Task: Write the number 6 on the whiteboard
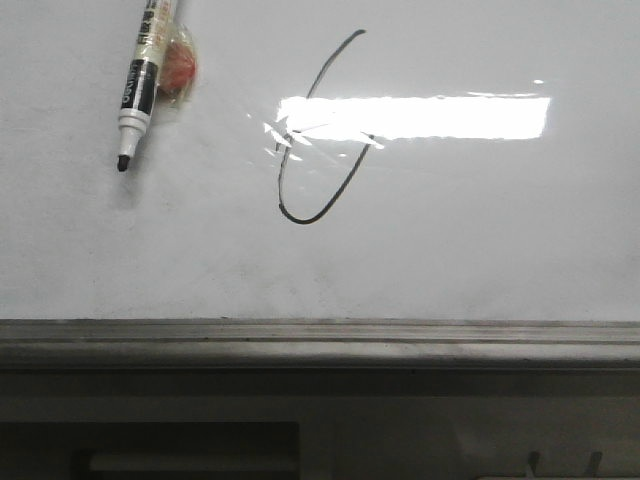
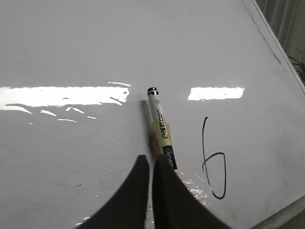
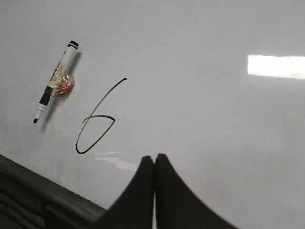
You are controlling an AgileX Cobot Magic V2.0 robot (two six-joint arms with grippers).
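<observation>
Front view shows a whiteboard (image 1: 480, 250) lying flat, glossy white, with a grey rail along its near edge. A hand-drawn 6 (image 1: 318, 140) sits near the middle — a long slanted stem ending in an oval loop, partly washed out by glare from a ceiling light. A marker (image 1: 138, 85) lies uncapped on the board, well to the left of the 6, tip pointing toward the rail. Something small and reddish is taped to its barrel; I cannot tell what it is.

Both wrist views show dark fingers pressed together, grasping nothing: the left gripper (image 2: 151, 164) is held back from the marker, the right gripper (image 3: 154, 162) back from the 6.

The digit looks finished, so the writing seems done. The marker is probably light, stiff and smooth — it could roll or slip. The mid-barrel, beside the taped lump, looks the safest place to grip.
</observation>
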